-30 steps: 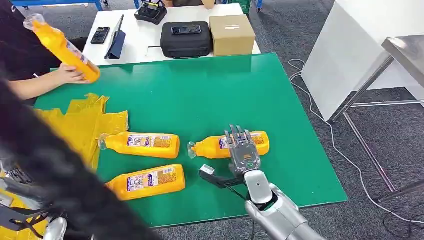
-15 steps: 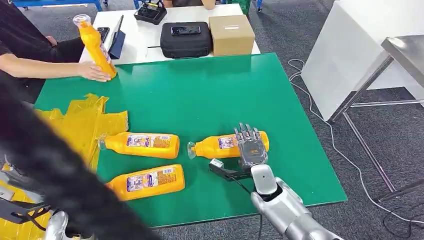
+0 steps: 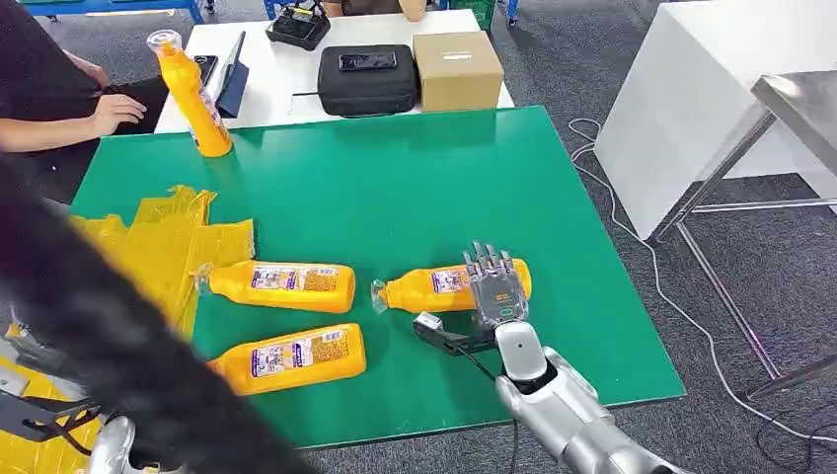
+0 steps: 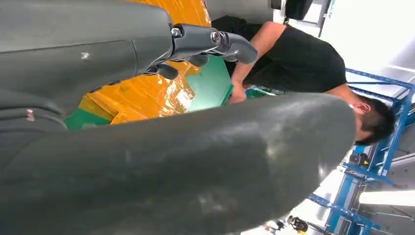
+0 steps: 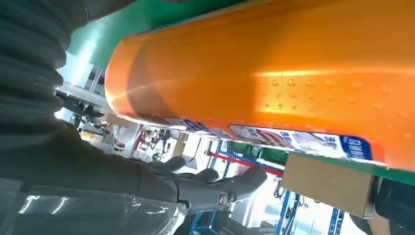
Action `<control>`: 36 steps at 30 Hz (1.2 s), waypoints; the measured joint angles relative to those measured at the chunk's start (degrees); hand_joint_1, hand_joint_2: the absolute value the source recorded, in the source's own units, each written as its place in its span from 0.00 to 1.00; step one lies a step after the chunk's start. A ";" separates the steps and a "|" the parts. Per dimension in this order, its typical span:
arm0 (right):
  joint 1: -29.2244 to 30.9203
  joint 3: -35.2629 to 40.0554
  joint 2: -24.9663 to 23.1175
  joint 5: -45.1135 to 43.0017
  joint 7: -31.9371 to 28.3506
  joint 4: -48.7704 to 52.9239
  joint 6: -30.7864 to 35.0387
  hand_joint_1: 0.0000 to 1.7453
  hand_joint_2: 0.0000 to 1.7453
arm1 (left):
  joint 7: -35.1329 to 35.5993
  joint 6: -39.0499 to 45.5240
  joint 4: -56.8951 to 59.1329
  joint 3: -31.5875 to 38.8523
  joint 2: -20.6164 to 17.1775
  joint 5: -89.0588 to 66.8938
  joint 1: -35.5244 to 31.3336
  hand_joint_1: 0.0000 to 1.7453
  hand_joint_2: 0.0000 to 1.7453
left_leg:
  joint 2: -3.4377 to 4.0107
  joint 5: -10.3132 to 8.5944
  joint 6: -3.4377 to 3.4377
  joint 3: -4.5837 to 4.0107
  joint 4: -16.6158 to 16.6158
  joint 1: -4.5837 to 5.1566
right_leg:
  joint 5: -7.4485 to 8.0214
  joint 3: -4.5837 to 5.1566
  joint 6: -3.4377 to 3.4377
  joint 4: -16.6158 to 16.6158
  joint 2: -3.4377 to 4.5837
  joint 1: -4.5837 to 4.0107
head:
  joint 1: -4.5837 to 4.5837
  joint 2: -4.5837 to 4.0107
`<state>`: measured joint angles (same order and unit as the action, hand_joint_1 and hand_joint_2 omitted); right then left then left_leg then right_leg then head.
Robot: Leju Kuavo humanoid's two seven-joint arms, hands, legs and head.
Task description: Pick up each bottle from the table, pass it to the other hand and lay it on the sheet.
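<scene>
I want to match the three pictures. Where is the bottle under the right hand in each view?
Head view: the bottle lies on the green table, its base under the right hand.
Left wrist view: not in it.
Right wrist view: the bottle is the big orange body close above the hand's fingers.
Shared landmark: the green table.

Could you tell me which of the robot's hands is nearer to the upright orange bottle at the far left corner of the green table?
Left. The upright bottle stands far across the table; the left hand is over the yellow sheet, the right hand farther off.
</scene>
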<state>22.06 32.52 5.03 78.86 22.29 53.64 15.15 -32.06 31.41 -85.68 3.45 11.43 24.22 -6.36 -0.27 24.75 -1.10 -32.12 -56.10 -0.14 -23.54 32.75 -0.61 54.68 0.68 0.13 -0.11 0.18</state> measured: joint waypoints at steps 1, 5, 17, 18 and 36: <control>0.08 0.02 0.00 0.13 0.00 -0.13 -0.04 0.00 1.00 | 0.00 0.00 0.00 0.00 0.00 0.00 0.00 0.00 0.00 | 0.00 0.00 0.00 0.01 0.00 0.00 | 0.00 -0.01 0.00 0.00 0.00 0.00 | 0.00 0.00; 0.32 0.02 -0.02 0.54 0.00 -0.37 -0.81 0.00 1.00 | 0.00 -0.02 0.00 0.00 0.00 0.00 -0.09 0.00 0.00 | 0.00 0.00 0.00 0.04 0.00 0.00 | 0.00 -0.04 0.00 0.00 0.00 0.00 | 0.00 0.00; 1.76 0.28 0.72 2.71 0.66 -1.38 -3.24 0.00 1.00 | 0.00 -0.17 0.00 0.17 -0.02 0.44 -0.27 0.00 0.00 | -0.01 0.00 0.00 0.13 0.00 0.01 | 0.00 -0.14 0.00 0.00 -0.01 0.01 | 0.00 0.00; 1.79 0.33 0.85 2.78 0.68 -1.38 -3.32 0.00 1.00 | 0.00 -0.15 0.00 0.18 -0.02 0.44 -0.27 0.00 0.00 | -0.01 0.00 0.00 0.13 0.00 0.01 | 0.00 -0.15 0.00 0.00 -0.01 0.01 | 0.00 0.02; 1.89 0.59 3.02 3.58 1.05 -1.40 -4.33 0.00 1.00 | 0.00 -0.57 0.48 0.26 -0.07 1.20 -0.67 0.00 0.00 | -0.03 0.00 -0.01 0.18 0.00 0.01 | 0.00 -0.18 0.00 -0.02 -0.02 0.01 | 0.00 0.00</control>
<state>23.95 33.11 8.04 82.44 23.34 52.24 10.82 -32.06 30.84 -85.20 3.72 11.37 25.42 -7.03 -0.30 24.75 -1.10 -31.94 -56.10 -0.13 -23.54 32.57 -0.61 54.66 0.66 0.14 -0.11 0.17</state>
